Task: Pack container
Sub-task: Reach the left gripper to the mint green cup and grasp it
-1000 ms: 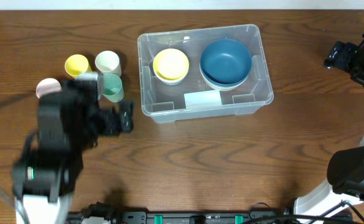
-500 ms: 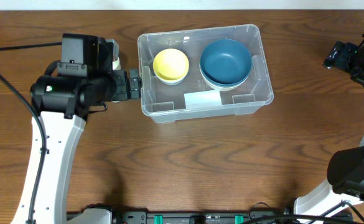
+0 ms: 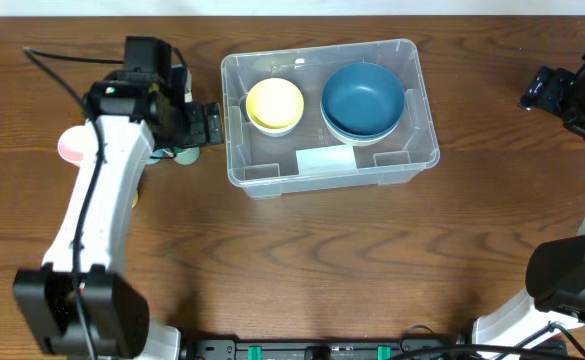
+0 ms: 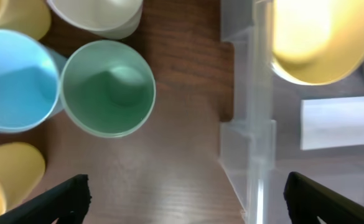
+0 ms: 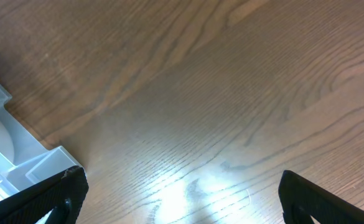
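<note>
The container (image 3: 272, 181) is a large clear bin with a white label (image 3: 325, 160) at the table's middle. It holds a yellow bowl (image 3: 274, 104) and a blue bowl (image 3: 363, 100). My left gripper (image 3: 210, 125) is open and empty, just outside the bin's left wall. In the left wrist view its fingers (image 4: 185, 199) straddle bare wood and the bin's wall (image 4: 250, 124), with a green cup (image 4: 109, 88) just ahead. My right gripper (image 3: 547, 90) is open and empty at the far right, over bare wood (image 5: 182, 199).
Cups stand left of the bin: light blue (image 4: 15, 81), white (image 4: 98, 15), two yellow ones (image 4: 7, 177) and a pink one (image 3: 70, 145). My left arm hides most of them from overhead. A bin corner (image 5: 20, 155) shows in the right wrist view.
My left arm has swung up from the lower left to the cups, and its gripper now sits beside the bin's left wall. The right arm has not moved.
</note>
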Available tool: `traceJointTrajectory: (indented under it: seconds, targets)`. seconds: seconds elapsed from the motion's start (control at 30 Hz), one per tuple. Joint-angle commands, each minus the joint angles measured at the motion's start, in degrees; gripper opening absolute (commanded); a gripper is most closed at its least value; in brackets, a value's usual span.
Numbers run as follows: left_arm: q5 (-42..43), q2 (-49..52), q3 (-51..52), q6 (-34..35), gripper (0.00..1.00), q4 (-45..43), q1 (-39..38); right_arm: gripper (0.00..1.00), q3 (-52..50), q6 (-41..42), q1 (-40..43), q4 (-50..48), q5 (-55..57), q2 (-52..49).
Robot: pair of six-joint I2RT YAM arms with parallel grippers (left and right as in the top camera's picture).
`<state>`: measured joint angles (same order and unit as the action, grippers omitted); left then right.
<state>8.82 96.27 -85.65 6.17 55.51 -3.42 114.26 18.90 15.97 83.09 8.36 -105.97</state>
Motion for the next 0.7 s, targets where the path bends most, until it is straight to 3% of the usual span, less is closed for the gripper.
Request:
traceJointTrajectory:
  seconds: [0.0, 0.47, 0.67]
  targets:
    - [-0.79, 2.91, -1.20, -1.73, 0.97, -0.85, 0.24, 0.99, -0.04, 0.81, 0.22, 0.04, -0.04, -0.13]
    - [-4.00, 10.29, -1.03, -2.97, 0.95, -6.67, 0.24, 0.99, -0.04, 0.81, 0.22, 0.04, -0.04, -0.13]
    - [-4.07, 13.84, -0.83, -3.15, 0.89, -8.48, 0.24, 0.99, -0.04, 0.81, 0.22, 0.04, -0.04, -0.13]
